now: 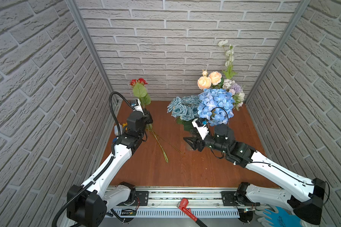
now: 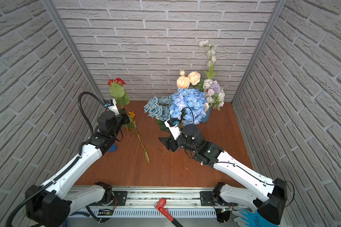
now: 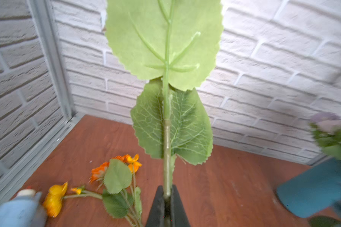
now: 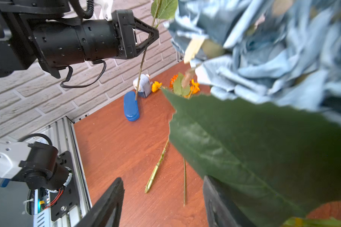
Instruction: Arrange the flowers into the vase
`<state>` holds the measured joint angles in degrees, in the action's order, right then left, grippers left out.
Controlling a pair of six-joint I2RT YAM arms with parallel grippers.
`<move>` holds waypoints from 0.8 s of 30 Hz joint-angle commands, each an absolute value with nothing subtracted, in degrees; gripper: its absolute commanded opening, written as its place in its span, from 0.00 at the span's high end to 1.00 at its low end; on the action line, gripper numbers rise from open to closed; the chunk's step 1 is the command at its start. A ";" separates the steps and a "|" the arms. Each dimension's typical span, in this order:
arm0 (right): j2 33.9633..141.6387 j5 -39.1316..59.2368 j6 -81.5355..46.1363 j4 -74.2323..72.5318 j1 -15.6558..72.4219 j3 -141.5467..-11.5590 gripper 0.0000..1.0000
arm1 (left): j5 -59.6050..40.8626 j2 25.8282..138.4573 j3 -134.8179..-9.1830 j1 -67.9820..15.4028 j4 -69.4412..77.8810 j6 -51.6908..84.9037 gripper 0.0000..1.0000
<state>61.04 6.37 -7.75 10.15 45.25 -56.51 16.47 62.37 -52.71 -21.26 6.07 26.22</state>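
Back right on wooden table (image 1: 195, 173): most flowers (image 1: 215, 104), massed upright in blue vase (image 2: 206, 116). Clamped in left gripper (image 3: 166, 198): red sunflower (image 1: 138, 81), bloom up and lower stem hanging free, likely so that end can enter the vase. Spread apart beside the roses (image 1: 182, 110), gripping nothing visible: right gripper (image 4: 162, 178), perhaps to part the bunch. Lying flat, unplaced: orange sunflowers (image 3: 114, 171).

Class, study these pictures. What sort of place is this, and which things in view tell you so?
Most likely a robot test booth: a left arm and right arm mounted on a metal rail, and brick-patterned panels boxing in a wooden table.
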 commanded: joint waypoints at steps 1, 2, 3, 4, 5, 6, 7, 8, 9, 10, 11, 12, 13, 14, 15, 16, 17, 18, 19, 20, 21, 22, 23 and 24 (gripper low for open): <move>58.49 8.02 -7.27 6.50 45.70 -59.46 0.36 | 8.97 58.86 -51.51 -23.06 15.72 23.32 1.00; 58.00 7.71 -7.21 6.38 45.70 -59.82 0.36 | 7.44 58.03 -51.40 -23.56 17.08 22.92 1.00; 57.53 7.45 -7.21 5.65 45.70 -60.09 0.36 | 5.05 57.34 -51.19 -23.97 18.77 22.53 1.00; 57.10 7.34 -7.03 4.84 45.66 -60.43 0.36 | 1.99 56.73 -50.99 -24.29 20.53 22.26 1.00; 56.79 7.27 -6.90 4.26 45.70 -60.97 0.36 | 0.18 56.29 -50.76 -24.62 22.13 22.33 1.00; 56.78 7.41 -6.71 3.82 45.70 -61.82 0.36 | -2.10 55.80 -50.35 -25.09 23.95 22.16 1.00; 56.74 7.77 -6.92 3.38 45.70 -62.60 0.36 | -4.47 55.43 -50.10 -25.53 25.33 21.91 1.00; 56.85 8.42 -6.75 3.11 45.71 -63.42 0.36 | -5.78 55.21 -50.08 -26.01 25.88 21.65 1.00; 56.93 9.09 -6.75 2.48 45.70 -64.27 0.37 | -7.35 54.96 -50.12 -26.60 26.35 21.32 1.00; 57.08 9.92 -6.85 1.45 45.70 -64.95 0.37 | -9.23 54.85 -50.22 -27.07 26.88 21.07 1.00; 57.25 10.75 -7.06 0.65 45.70 -65.55 0.37 | -10.37 54.71 -50.29 -27.59 27.27 21.06 1.00; 57.62 11.91 -7.23 -0.16 45.70 -66.39 0.37 | -11.68 54.62 -50.47 -28.07 27.71 21.00 1.00; 58.18 12.71 -7.35 -0.99 45.70 -67.34 0.38 | -13.25 54.51 -50.61 -28.61 28.24 20.92 1.00; 58.75 13.28 -7.46 -1.50 45.70 -68.06 0.38 | -14.41 54.58 -50.87 -29.12 28.51 20.83 1.00; 59.56 13.52 -7.60 -1.92 45.70 -69.22 0.40 | -15.70 54.63 -51.23 -29.73 28.69 20.68 1.00; 60.45 13.62 -7.67 -2.32 45.70 -70.23 0.41 | -17.00 54.83 -51.70 -30.39 28.82 20.59 1.00; 61.34 13.72 -7.69 -2.66 45.70 -71.11 0.43 | -18.11 55.06 -52.10 -30.99 28.91 20.52 1.00; 62.26 13.88 -7.73 -3.19 45.70 -71.89 0.44 | -19.21 55.34 -52.50 -31.76 29.13 20.35 1.00; 63.23 13.93 -7.82 -3.79 45.70 -72.67 0.44 | -20.23 55.66 -52.90 -32.51 29.10 20.07 1.00; 64.04 14.22 -7.87 -4.30 45.70 -73.21 0.45 | -20.78 55.92 -53.21 -33.11 29.03 19.80 1.00; 64.91 14.58 -7.79 -4.88 45.70 -73.83 0.45 | -21.38 56.22 -53.47 -33.75 29.05 19.61 1.00; 65.73 14.51 -7.82 -5.28 45.70 -74.36 0.45 | -22.02 56.62 -53.80 -34.28 29.09 19.51 1.00; 66.40 14.25 -7.82 -5.47 45.70 -74.81 0.45 | -22.54 56.89 -53.91 -34.70 29.24 19.59 1.00; 67.04 13.95 -7.87 -5.70 45.69 -75.20 0.46 | -22.91 57.20 -54.05 -35.24 29.64 19.60 1.00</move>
